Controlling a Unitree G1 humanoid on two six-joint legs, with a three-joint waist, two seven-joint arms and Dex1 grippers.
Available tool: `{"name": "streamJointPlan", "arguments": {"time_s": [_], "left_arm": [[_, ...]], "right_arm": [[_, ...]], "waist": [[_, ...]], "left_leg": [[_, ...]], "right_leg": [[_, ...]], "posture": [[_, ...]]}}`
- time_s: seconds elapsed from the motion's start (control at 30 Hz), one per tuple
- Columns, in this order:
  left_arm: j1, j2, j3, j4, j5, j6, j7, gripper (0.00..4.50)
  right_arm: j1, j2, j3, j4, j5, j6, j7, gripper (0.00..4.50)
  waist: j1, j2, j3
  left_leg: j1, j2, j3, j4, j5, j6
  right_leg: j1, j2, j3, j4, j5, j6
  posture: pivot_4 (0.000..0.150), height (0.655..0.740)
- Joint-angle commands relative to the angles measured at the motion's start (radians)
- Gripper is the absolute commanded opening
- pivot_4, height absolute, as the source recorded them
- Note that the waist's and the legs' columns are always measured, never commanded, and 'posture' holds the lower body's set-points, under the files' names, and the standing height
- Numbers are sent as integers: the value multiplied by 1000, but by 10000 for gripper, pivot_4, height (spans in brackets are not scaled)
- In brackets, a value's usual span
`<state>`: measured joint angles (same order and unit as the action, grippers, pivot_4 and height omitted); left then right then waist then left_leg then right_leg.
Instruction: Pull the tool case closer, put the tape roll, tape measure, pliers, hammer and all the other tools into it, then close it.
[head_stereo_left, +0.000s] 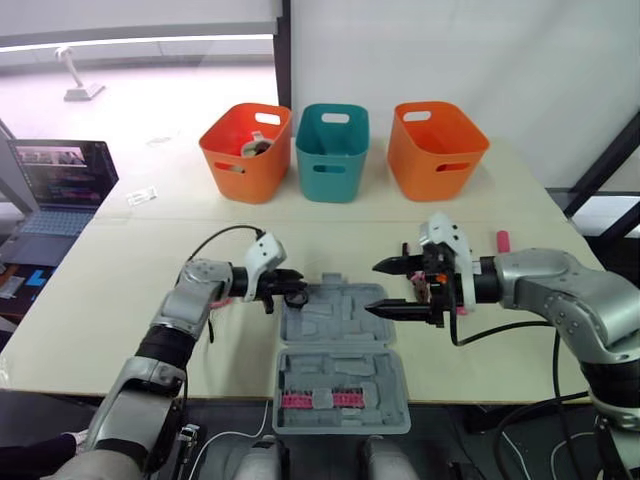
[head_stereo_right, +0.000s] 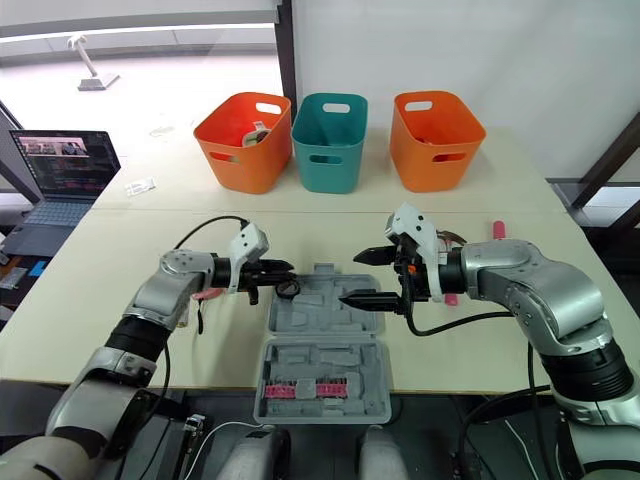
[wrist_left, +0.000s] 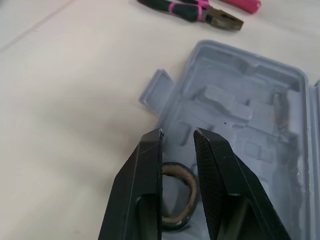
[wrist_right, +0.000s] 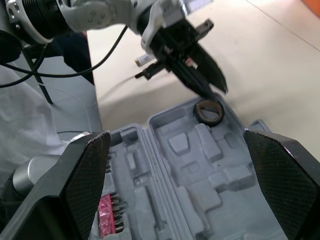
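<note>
— Case placement and appearance are requested.
— Grey and moulded with many recesses, the tool case (head_stereo_left: 345, 330) is laid open flat on the surface (head_stereo_left: 120, 300), directly beneath both hands. A pink bit strip (head_stereo_left: 320, 399) is seated in the half nearer the robot.
— Where is the tape roll found?
— The tape roll (wrist_right: 209, 111), dark with a brown core, is seen at a corner of the case's farther half, right at the tip of the left hand (wrist_left: 178, 134). Whether it is gripped or merely touched cannot be told.
— How is the right hand set?
— The right hand (head_stereo_left: 372, 288) is held spread wide above the opposite side of the case, and nothing is held in it.
— What is placed around?
— Pliers (wrist_left: 197, 11), black-handled with pink bands, are laid on the surface just behind the right hand, and a pink-handled tool (head_stereo_left: 503, 240) is laid past them. A left orange basket (head_stereo_left: 225, 150), a teal basket (head_stereo_left: 333, 165) and a right orange basket (head_stereo_left: 435, 160) are lined up well beyond both hands. A laptop (head_stereo_left: 60, 185) is set far out past the left hand.
</note>
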<state>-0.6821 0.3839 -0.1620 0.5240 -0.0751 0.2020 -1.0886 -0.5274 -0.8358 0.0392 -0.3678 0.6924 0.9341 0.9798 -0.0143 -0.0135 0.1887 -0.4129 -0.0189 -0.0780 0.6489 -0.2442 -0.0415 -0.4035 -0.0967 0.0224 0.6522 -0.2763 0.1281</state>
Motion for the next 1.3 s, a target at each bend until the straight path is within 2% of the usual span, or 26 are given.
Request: {"name": "streamJointPlan", "arguments": {"time_s": [0.03,0.23,0.47,0.6,0.7,0.8,0.87,0.97,1.03,1.1,1.17,1.3], "left_arm": [[-31,-13,-4,100,15,-94,11,10489],[-22,-26,-71,316,105,-265,18,10489],[-32,-33,-62,357,96,-306,7,10489],[-43,-6,-37,289,66,-267,-21,10489],[-15,99,-5,62,53,-178,-41,10489],[79,200,131,-191,-62,-35,-16,18421],[175,267,235,-323,-128,19,2,28004],[303,327,374,-397,-193,53,44,44136],[410,369,486,-415,-213,30,69,44692],[589,410,657,-425,-212,-43,82,44692],[730,411,807,-433,-246,-50,107,44692],[883,402,946,-407,-247,-73,177,44692]], "right_arm": [[-21,-8,-13,-16,5,-6,5,45000],[-4,-12,-31,-36,16,8,-8,45000],[26,-19,-44,-49,18,15,-17,45000],[44,-23,-54,-43,18,-3,-9,45000],[110,-22,-81,40,-80,-132,-33,45000],[174,9,-203,139,0,-178,28,45000],[202,13,-274,231,-6,-240,46,45000],[226,-20,-315,341,-54,-335,95,45000],[232,-44,-338,440,-98,-422,120,45000],[231,-71,-359,605,-173,-545,116,45000],[225,-93,-373,774,-226,-633,103,45000],[203,-108,-404,981,-273,-790,114,45000]], "waist": [[0,0,0],[2,0,0],[2,0,-1],[0,0,-1],[-5,-1,0],[-4,-1,0],[-9,0,-1],[-5,1,-1],[-4,1,-1],[-10,1,-1],[-14,1,-1],[0,3,-1]], "left_leg": [[0,0,0,0,0,0],[0,0,0,0,0,0],[3,0,0,0,0,0],[3,0,0,0,0,0],[3,0,0,-1,0,0],[3,0,0,-1,0,0],[3,1,0,-2,0,0],[4,1,1,-2,0,0],[5,1,1,-2,0,0],[5,1,2,-2,0,0],[5,1,4,-3,-1,1],[6,1,5,-3,-1,2]], "right_leg": [[0,0,0,0,0,0],[0,0,0,0,0,0],[4,0,0,0,0,0],[4,0,0,-1,0,0],[3,0,0,-1,0,0],[3,0,0,0,0,0],[3,0,1,-1,0,0],[3,0,2,-1,0,0],[4,0,2,-1,0,0],[4,0,2,-1,0,0],[3,0,2,-3,0,0],[5,-1,2,-4,0,-1]], "posture": [[1500,7400],[1500,7400],[1500,7400],[1500,7400],[1500,7400],[1500,7400],[1500,7400],[1500,7400],[1500,7400],[1500,7400],[1500,7400],[1500,7400]]}}
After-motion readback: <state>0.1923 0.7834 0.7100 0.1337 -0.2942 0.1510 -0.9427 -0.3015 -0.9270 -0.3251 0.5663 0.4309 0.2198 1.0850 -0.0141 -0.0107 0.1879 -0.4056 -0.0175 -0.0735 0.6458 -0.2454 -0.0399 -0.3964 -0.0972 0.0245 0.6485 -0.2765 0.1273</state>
